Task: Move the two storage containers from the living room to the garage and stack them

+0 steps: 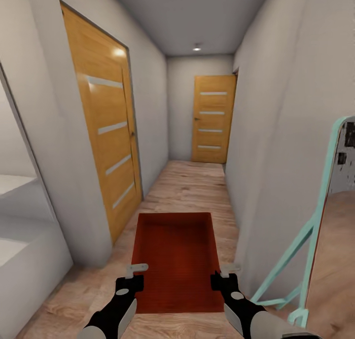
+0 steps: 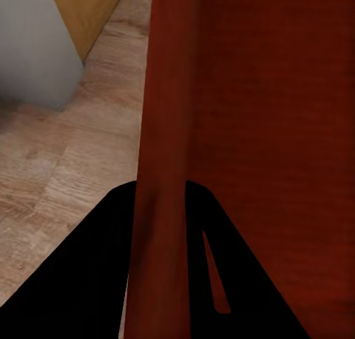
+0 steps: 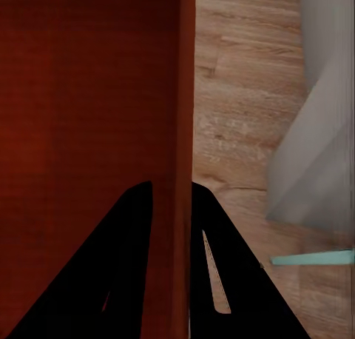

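Container: a red-orange storage container sits low in the middle of the head view, open top facing up, held between the two arms above a light wood plank floor. Its inside is plain and dark red, with thin straight walls.
Left hold: the left gripper is closed on the container's left wall. In the left wrist view its two dark fingers straddle the thin wall, one on the outer side and one inside the box.
Right hold: the right gripper is clamped on the right wall in the same way. In the right wrist view the wall runs between the two black fingers, with the box's interior on one side and plank floor on the other.
Arms: both forearms are black with grey shells and reach forward from the bottom edge of the head view.
Setting: a narrow corridor with plain white walls and a grey ceiling with one small ceiling light.
Doors: a wooden door with pale horizontal strips stands shut on the left wall, and a second alike door closes the far end.
Right side: a tall standing mirror with a pale turquoise frame leans near the right wall, just beside the right arm.
Left side: a white opening with pale surfaces shows at the left edge.
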Robot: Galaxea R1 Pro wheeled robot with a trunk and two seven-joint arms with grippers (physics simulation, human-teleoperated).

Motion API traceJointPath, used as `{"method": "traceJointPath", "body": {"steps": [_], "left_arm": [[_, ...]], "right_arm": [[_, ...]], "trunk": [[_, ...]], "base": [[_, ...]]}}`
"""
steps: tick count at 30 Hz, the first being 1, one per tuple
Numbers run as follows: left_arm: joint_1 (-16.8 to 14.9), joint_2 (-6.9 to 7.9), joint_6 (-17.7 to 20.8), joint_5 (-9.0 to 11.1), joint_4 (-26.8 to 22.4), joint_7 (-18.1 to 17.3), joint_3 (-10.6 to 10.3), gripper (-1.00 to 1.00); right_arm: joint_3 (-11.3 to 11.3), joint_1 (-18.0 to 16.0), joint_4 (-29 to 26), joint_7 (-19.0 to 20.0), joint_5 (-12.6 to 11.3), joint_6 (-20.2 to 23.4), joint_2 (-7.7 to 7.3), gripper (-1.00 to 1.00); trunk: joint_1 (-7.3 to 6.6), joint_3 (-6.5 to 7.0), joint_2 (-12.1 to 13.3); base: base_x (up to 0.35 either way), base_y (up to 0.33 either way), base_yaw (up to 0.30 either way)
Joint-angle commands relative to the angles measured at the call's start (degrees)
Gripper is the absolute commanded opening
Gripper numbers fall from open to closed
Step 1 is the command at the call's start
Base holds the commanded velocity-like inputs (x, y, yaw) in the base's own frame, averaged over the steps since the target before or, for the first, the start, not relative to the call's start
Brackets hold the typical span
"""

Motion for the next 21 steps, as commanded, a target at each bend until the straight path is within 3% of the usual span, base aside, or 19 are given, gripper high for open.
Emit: {"method": "traceJointPath", "body": {"steps": [1, 6, 21], "left_arm": [[-0.04, 0.45, 0.14, -0.88, -2.44, 0.54, 2.2, -1.0], [-0.04, 0.45, 0.13, -0.88, -2.47, 0.54, 2.2, -1.0], [-0.03, 0.45, 0.12, -0.88, -2.45, 0.54, 2.2, -1.0]], "right_arm": [[-1.01, -0.03, 0.16, -0.43, -0.13, -0.16, 0.01, -1.0], [-1.01, -0.03, 0.16, -0.43, -0.14, -0.16, -0.06, -1.0], [-1.04, -0.03, 0.16, -0.43, -0.2, -0.16, -0.08, -1.0]], "trunk": [[0.04, -0.08, -0.05], [0.04, -0.08, -0.05], [0.04, -0.08, -0.05]], "base": [[0.321, 0.139, -0.284], [0.321, 0.139, -0.174], [0.321, 0.138, -0.009]]}}
